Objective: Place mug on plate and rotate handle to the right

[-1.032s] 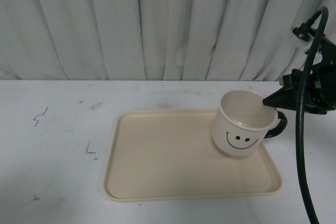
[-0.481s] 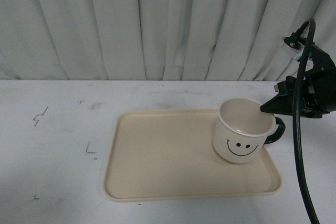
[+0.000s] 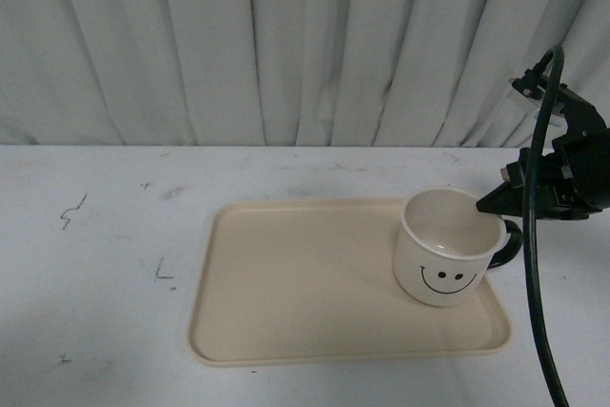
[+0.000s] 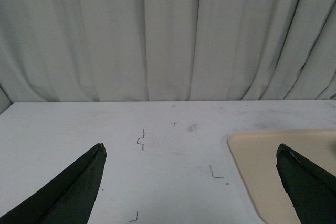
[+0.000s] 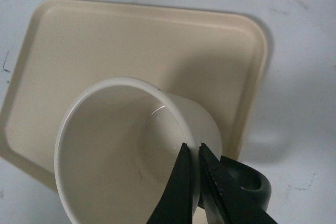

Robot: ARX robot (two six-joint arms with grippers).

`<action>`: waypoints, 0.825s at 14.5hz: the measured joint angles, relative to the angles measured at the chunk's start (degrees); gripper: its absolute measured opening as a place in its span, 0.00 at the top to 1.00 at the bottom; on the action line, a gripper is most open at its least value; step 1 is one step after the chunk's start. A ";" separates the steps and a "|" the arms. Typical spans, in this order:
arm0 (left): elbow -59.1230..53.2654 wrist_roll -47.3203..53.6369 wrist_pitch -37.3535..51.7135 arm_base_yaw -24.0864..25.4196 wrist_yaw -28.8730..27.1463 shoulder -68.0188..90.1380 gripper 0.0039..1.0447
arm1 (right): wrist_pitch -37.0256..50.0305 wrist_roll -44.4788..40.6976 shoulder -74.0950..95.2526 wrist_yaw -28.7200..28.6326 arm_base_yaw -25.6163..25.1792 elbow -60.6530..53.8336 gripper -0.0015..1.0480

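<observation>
We count one mug (image 3: 449,250), one plate (image 3: 305,283) and one handle (image 3: 508,240); two grippers are in view, each in its own wrist picture.

The mug stands on the plate at its right end, smiley face toward us, and looks slightly tilted rather than level. Its handle points right, out over the plate's right rim. The rest of the plate is bare.

The plate lies on a white table (image 3: 105,264) scuffed with small dark marks. Behind the table hangs a pale pleated curtain (image 3: 286,45) that fills the whole background.

Our right gripper (image 5: 195,156) comes in from the right at rim height, a thick black cable (image 3: 536,264) looping down in front of it. In the right wrist view its two black fingers (image 5: 181,182) pinch the mug's wall at the rim just beside the handle, one inside the cup and one outside, nearly closed with only the thin wall between them.

Our left gripper (image 4: 191,153) is off to the left, well apart from the mug, over bare table, with the plate's corner (image 4: 252,150) beside one fingertip. Its fingers (image 4: 79,182) are spread wide and hold nothing.
</observation>
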 joint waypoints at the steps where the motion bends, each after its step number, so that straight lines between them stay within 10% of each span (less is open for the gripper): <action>1: 0.02 0.00 0.00 0.00 0.00 0.00 0.06 | -0.13 -0.20 0.26 0.07 -0.04 0.15 0.97; 6: 0.00 0.00 0.00 0.00 0.00 0.00 0.06 | -0.04 -0.46 0.96 0.52 -0.31 0.66 0.96; 12: 0.02 0.00 0.00 0.00 0.00 0.00 0.06 | 4.07 1.88 -1.16 0.50 -0.35 0.44 0.31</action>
